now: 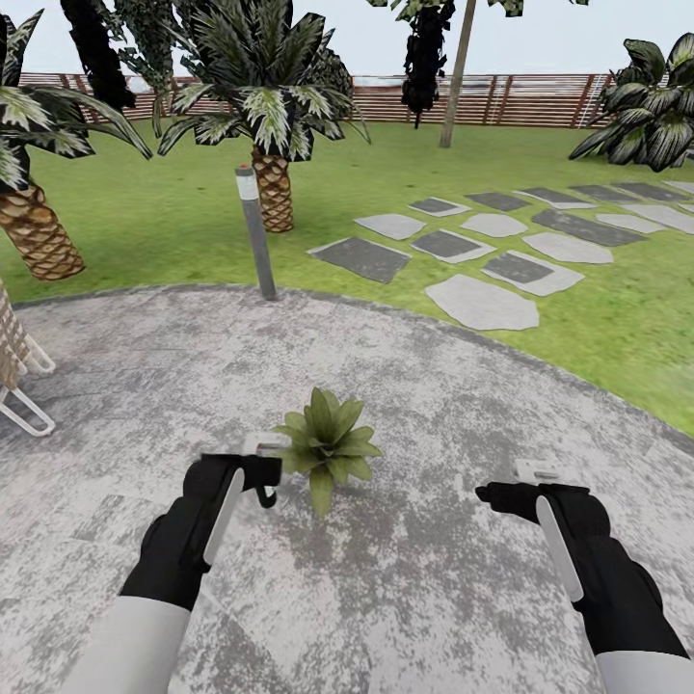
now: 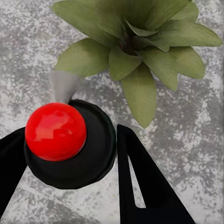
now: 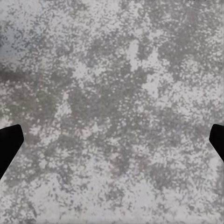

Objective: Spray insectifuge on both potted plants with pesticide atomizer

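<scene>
My left gripper (image 1: pixel 260 474) is shut on the pesticide atomizer (image 2: pixel 70 144). In the left wrist view the atomizer appears end-on as a dark round body with a red ball on it, between the black fingers (image 2: pixel 140 182). A pale grey cone-shaped wisp (image 2: pixel 63 86) points from its edge toward the leaves. One potted plant (image 1: pixel 328 443) (image 2: pixel 135 51), a light-green rosette, sits on the grey paving just right of and beyond that gripper. My right gripper (image 1: pixel 501 496) (image 3: pixel 112 142) hovers open over bare paving, well right of the plant.
A grey bollard post (image 1: pixel 255 231) stands at the paving's far edge. Palms (image 1: pixel 273 183) (image 1: pixel 39 231) grow on the lawn behind, and stepping stones (image 1: pixel 482 301) run off to the right. A white chair frame (image 1: pixel 24 386) stands at the left edge. A brown fence (image 1: pixel 540 98) closes the back.
</scene>
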Available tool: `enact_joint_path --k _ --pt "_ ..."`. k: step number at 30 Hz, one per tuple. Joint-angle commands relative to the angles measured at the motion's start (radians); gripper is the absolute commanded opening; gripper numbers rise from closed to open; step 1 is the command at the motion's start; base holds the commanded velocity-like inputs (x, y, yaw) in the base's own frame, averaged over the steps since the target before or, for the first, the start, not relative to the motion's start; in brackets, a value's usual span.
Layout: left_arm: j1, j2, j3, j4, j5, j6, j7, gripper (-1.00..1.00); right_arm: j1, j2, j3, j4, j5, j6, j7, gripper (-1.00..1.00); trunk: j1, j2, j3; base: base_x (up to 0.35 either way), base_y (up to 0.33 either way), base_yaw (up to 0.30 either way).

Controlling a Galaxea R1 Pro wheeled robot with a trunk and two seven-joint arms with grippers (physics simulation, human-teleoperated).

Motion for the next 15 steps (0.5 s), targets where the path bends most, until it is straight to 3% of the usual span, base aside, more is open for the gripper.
enact_joint_path --k 1,6,9,10,12,13,15 --pt "-0.001 0.002 0.000 -0.005 0.002 0.008 -0.001 -1.00 -0.001 -0.001 -0.001 -0.001 -0.005 0.005 0.000 1.00 0.000 0.000 -0.001 0.000 0.000 0.000" --pt "-0.010 0.005 -0.008 -0.012 -0.001 0.014 -0.005 -1.00 -0.001 -0.004 -0.005 -0.002 -0.005 0.007 0.000 1.00 0.000 0.000 0.000 0.000 0.000 0.000" --pt "-0.048 0.017 -0.011 -0.010 -0.001 0.016 -0.005 -1.00 -0.001 -0.006 -0.006 -0.003 -0.004 0.008 0.000 1.00 0.000 0.000 0.001 0.000 0.000 0.000" --pt "-0.079 0.064 -0.026 -0.008 -0.001 0.016 -0.008 -1.00 -0.001 -0.006 -0.005 -0.017 -0.004 0.008 0.000 1.00 0.000 0.000 0.001 0.000 0.000 0.000" --pt "-0.091 0.078 -0.052 -0.008 -0.001 0.017 -0.028 -1.00 -0.001 -0.006 -0.004 -0.049 -0.004 0.008 0.000 1.00 0.000 0.000 0.001 0.000 0.000 0.000" --pt "-0.102 0.083 -0.067 -0.008 -0.001 0.017 -0.052 -1.00 -0.001 -0.006 -0.004 -0.065 -0.004 0.008 0.000 1.00 0.000 0.000 0.001 0.000 0.000 0.000" --pt "-0.146 0.120 -0.103 -0.007 -0.004 0.017 -0.205 -1.00 -0.001 -0.007 -0.002 -0.092 0.000 0.008 -0.002 1.00 0.000 0.000 0.001 0.000 0.000 0.000"
